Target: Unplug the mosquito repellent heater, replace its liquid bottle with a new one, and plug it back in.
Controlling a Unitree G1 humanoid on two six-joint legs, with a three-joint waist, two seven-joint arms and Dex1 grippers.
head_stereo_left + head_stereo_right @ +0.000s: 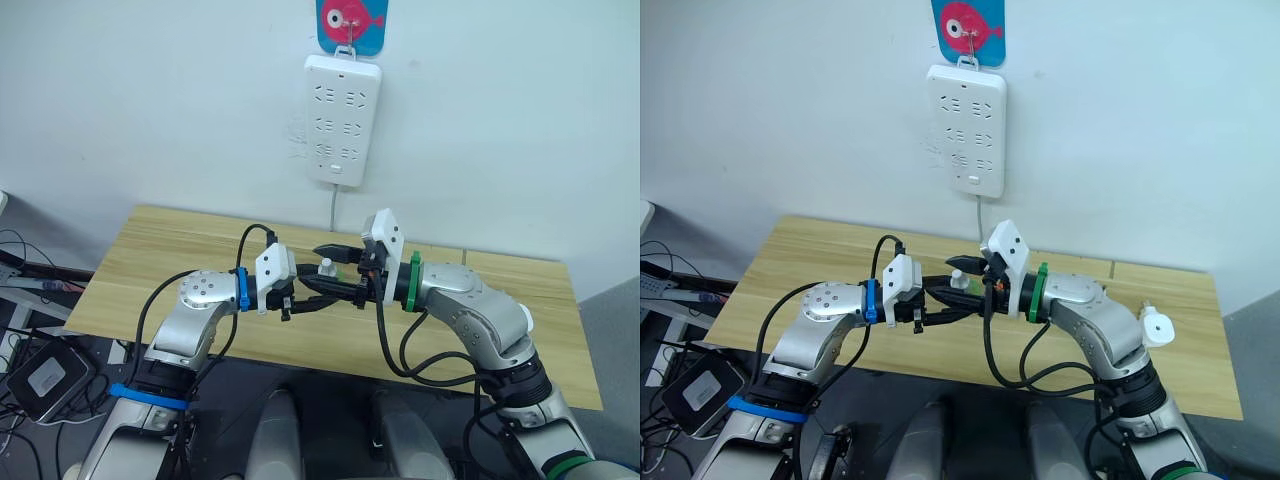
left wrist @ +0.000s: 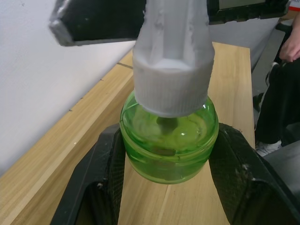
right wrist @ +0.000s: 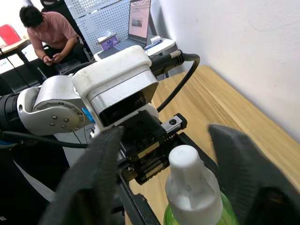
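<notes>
A white wall backs a light wooden table (image 1: pixel 180 250), and a white power strip (image 1: pixel 342 120) hangs at twelve o'clock under a blue-and-pink hook card (image 1: pixel 351 24). Above the table's middle the two grippers meet. The left gripper (image 2: pixel 166 154) is clamped on a green liquid bottle (image 2: pixel 168 140) with a white cap (image 2: pixel 171 70). The right gripper (image 3: pixel 164 154) has its fingers apart, either side of that cap. The mosquito repellent heater (image 1: pixel 1157 327) lies at three o'clock near the table's right edge. A seated person (image 3: pixel 47 35) appears in the right wrist view.
</notes>
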